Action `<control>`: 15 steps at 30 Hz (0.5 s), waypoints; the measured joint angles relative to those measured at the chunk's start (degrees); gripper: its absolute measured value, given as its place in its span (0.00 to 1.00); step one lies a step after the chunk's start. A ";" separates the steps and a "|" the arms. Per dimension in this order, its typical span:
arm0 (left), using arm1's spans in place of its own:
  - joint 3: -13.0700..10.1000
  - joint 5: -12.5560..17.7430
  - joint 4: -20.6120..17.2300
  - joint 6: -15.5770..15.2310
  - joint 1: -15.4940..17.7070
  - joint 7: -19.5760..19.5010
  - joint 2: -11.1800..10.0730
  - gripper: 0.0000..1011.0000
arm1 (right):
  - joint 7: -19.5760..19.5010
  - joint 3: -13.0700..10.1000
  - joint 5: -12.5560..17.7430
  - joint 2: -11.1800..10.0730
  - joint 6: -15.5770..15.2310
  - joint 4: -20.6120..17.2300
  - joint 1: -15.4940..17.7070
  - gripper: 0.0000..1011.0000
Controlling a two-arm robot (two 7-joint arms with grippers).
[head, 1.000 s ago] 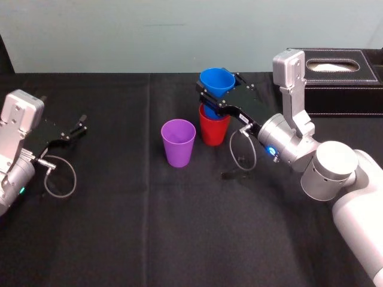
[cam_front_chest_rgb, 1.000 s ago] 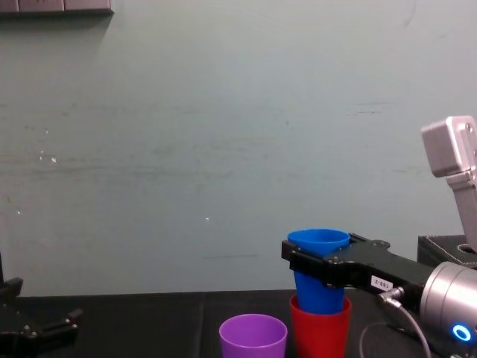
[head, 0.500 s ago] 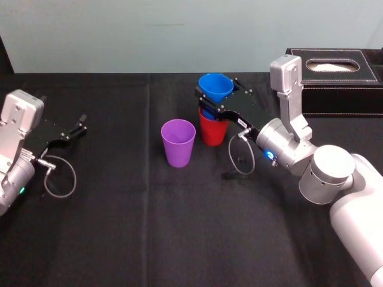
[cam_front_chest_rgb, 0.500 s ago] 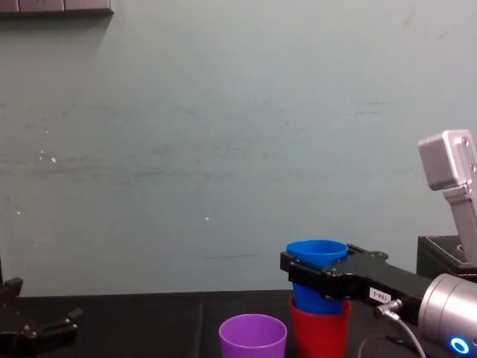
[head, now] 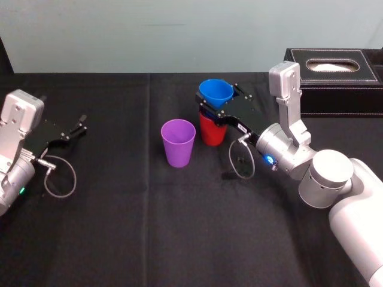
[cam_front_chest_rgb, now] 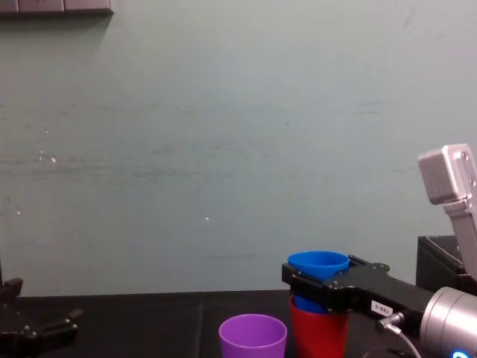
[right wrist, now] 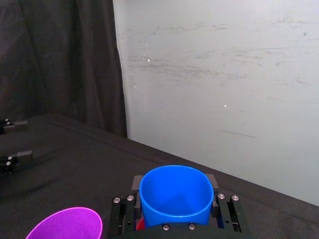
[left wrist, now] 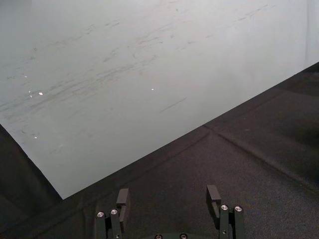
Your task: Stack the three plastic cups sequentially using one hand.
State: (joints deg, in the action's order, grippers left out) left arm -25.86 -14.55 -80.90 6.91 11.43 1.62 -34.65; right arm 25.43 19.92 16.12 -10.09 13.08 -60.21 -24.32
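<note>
The blue cup (head: pixel 216 91) sits partly down inside the red cup (head: pixel 212 131), both upright at the table's middle back. My right gripper (head: pixel 218 99) is shut on the blue cup just below its rim, one finger on each side. In the right wrist view the blue cup (right wrist: pixel 174 193) fills the space between the fingers, with a sliver of the red cup (right wrist: pixel 141 224) beneath. The purple cup (head: pixel 178 142) stands alone to the left of the pair, about a cup's width away. From the chest, the blue cup (cam_front_chest_rgb: pixel 319 262) rises out of the red cup (cam_front_chest_rgb: pixel 317 332) beside the purple cup (cam_front_chest_rgb: pixel 253 335).
My left gripper (head: pixel 75 128) rests open at the table's left edge, fingers apart over bare cloth (left wrist: pixel 168 199). A black box with white stitching (head: pixel 335 69) stands at the back right, behind my right arm. A black cloth covers the table (head: pixel 149 227).
My right gripper has come down with the blue cup, which now sits deeper in the red cup. The purple cup and the left arm have stayed put.
</note>
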 joint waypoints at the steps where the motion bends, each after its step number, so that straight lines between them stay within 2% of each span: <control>1: 0.00 0.00 0.00 0.00 0.00 0.00 0.00 0.99 | 0.04 -0.01 -0.07 0.04 0.09 0.23 0.00 0.73; 15: 0.00 0.00 0.00 0.00 0.00 0.00 0.00 0.99 | 0.22 -0.09 -0.45 0.34 0.49 1.46 -0.07 0.73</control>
State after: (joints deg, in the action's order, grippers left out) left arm -25.86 -14.55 -80.90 6.91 11.43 1.62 -34.65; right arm 25.64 19.83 15.66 -9.75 13.58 -58.75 -24.39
